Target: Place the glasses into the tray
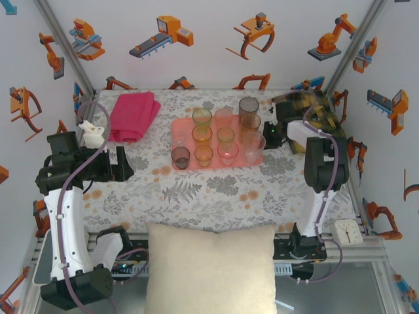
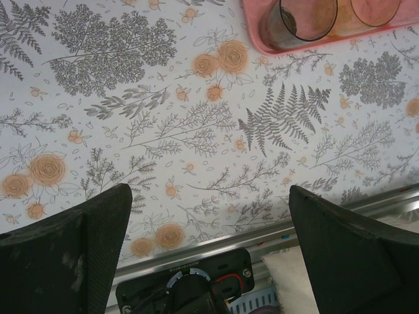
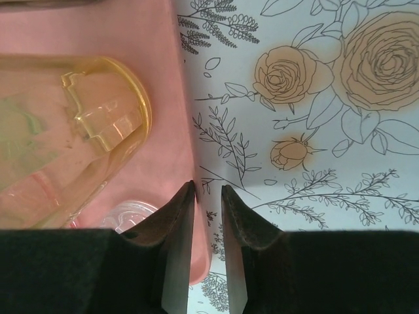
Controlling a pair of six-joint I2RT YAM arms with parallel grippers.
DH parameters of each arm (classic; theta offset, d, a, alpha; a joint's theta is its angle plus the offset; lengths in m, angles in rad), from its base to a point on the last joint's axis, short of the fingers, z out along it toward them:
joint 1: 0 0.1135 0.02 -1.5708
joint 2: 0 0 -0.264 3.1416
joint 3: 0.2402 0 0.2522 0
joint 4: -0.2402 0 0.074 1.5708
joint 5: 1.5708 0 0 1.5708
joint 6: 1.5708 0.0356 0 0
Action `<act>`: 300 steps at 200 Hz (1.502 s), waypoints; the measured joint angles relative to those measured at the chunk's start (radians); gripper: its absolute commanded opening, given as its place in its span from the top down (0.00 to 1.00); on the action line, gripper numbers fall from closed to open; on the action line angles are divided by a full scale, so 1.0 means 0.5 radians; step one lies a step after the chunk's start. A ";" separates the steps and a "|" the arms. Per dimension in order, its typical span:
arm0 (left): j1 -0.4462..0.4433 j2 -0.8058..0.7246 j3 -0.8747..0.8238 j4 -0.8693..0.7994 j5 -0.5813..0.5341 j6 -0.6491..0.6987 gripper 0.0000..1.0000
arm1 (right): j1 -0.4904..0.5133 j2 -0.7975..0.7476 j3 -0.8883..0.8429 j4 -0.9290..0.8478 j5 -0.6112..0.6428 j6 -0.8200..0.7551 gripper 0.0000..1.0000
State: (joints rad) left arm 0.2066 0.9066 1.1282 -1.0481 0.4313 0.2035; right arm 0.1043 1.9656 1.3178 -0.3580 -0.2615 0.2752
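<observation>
The salmon-pink tray (image 1: pixel 180 127) lies at the middle back of the table and holds several glasses. Among them are a tall smoky one (image 1: pixel 249 106), a dark one (image 1: pixel 181 157) and a clear one (image 1: pixel 254 145). My right gripper (image 1: pixel 270 134) hovers at the tray's right edge. Its jaws (image 3: pixel 208 190) stand only a narrow gap apart with nothing between them, over the rim of the tray (image 3: pixel 163 78), beside an amber glass (image 3: pixel 72 137). My left gripper (image 2: pixel 209 222) is wide open above bare cloth. The dark glass (image 2: pixel 298 23) on the tray's corner (image 2: pixel 262 42) is ahead of it.
A folded magenta towel (image 1: pixel 134 114) lies left of the tray. A cream cushion (image 1: pixel 209 268) sits at the near edge between the arm bases. A dark patterned bundle (image 1: pixel 308 108) is at the back right, and a small white clock (image 1: pixel 345 231) is by the right base.
</observation>
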 measured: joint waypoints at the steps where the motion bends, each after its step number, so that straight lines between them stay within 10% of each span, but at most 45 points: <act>1: 0.000 0.000 0.000 0.000 0.000 0.000 0.03 | 0.000 0.000 0.000 0.001 0.000 0.000 0.76; 300: 0.022 -0.010 0.000 0.002 0.031 -0.016 0.03 | 0.032 -0.067 -0.128 0.147 0.032 -0.028 1.00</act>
State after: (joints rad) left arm 0.2176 0.9016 1.1282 -1.0473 0.4465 0.1955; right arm 0.1204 1.9320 1.2537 -0.2844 -0.2455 0.2611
